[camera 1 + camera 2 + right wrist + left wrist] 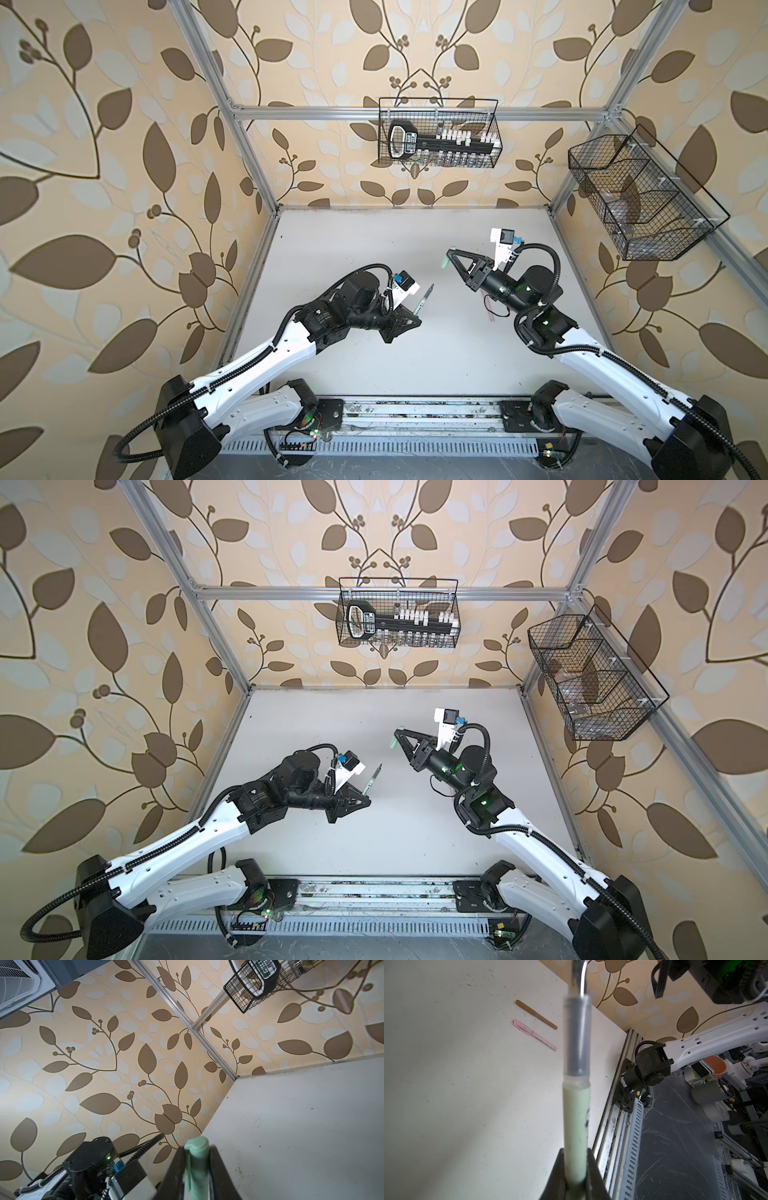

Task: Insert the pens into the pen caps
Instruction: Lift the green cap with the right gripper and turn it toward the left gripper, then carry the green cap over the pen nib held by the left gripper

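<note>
Left tool (576,1159) clamps the green pen (576,1109) by the barrel, tip free ahead; right tool (197,1150) pinches the green cap (197,1169), seemingly to join them

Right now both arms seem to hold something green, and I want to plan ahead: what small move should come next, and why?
Probably bring the right gripper, shut on the green cap, toward the left gripper and line the cap up with the dark tip of the green pen it holds. In both top views cap and tip are apart and not yet on one axis.
</note>
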You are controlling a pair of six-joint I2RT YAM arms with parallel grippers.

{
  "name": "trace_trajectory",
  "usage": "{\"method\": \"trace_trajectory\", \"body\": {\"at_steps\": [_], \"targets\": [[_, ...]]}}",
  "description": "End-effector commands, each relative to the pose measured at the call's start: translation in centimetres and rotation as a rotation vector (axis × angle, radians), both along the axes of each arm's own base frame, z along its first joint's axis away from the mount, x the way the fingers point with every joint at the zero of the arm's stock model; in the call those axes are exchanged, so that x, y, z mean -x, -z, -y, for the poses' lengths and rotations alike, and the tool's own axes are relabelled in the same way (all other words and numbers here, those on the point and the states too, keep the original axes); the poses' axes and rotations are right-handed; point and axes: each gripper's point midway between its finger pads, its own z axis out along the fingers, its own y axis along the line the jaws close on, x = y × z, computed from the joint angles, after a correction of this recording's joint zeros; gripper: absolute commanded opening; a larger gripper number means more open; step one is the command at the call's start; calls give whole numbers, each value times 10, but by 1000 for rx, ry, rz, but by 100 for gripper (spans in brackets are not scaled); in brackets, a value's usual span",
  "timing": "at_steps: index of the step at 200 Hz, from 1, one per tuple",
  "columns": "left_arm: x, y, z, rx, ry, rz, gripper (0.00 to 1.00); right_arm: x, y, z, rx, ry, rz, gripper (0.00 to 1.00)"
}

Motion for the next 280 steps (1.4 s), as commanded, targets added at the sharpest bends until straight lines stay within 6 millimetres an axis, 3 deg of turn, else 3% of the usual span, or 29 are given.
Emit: {"method": "trace_trajectory", "body": {"at_steps": [1, 61, 97, 187, 280], "targets": [[-1, -11, 5, 40, 19, 28, 0, 4, -8, -6, -35, -4, 21, 21], [-7, -15, 2, 46, -26, 55, 0, 18, -5, -22, -11, -37, 43, 21], [-9, -14, 0, 39, -40, 59, 0, 26, -13, -20, -18, -42, 86, 21], [-12, -18, 1, 43, -45, 72, 0, 40, -9, -14, -42, -20, 117, 21], [-12, -20, 3, 46, -36, 68, 0, 40, -3, -18, -37, -11, 127, 21]]}}
